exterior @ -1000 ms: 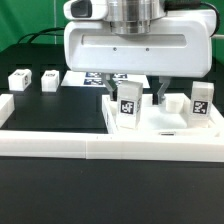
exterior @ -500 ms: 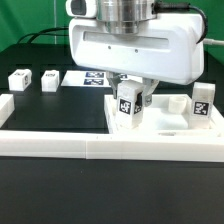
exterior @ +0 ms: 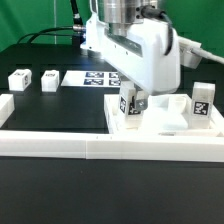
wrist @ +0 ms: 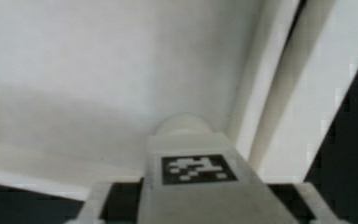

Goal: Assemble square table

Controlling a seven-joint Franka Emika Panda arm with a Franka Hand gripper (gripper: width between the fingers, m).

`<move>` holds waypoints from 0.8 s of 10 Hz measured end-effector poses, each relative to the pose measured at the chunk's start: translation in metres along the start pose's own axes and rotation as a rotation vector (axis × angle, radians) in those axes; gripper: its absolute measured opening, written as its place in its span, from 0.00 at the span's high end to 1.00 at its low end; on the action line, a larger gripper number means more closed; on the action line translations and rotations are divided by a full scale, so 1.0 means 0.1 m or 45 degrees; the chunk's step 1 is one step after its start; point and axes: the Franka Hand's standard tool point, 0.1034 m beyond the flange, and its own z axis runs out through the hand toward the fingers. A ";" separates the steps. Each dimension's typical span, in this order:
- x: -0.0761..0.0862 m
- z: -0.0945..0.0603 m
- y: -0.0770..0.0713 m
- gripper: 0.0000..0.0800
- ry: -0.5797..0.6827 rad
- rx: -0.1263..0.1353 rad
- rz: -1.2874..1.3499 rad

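At the exterior view's left, one leg block (exterior: 18, 78) and a second leg block (exterior: 48, 77) sit loose on the black table, near the marker board (exterior: 95, 77). At centre, your gripper (exterior: 131, 104) is clamped on a third leg (wrist: 197, 168) at the corner of the square slab (exterior: 165, 125). A fourth leg (exterior: 201, 103) stands on the right. Expect light, stiff, smooth plastic (apt to twist in the jaws), so take the flat sides squarely. No brand or words are legible, only black-white tags.
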 end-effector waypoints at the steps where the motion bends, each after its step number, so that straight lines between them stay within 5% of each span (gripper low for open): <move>1: -0.01 0.01 0.01 0.63 0.004 0.000 0.197; 4: 0.00 0.02 0.01 0.63 0.030 0.054 0.525; 7: 0.00 0.02 0.01 0.63 0.038 0.056 0.529; 8: -0.01 0.02 0.01 0.40 0.037 0.057 0.519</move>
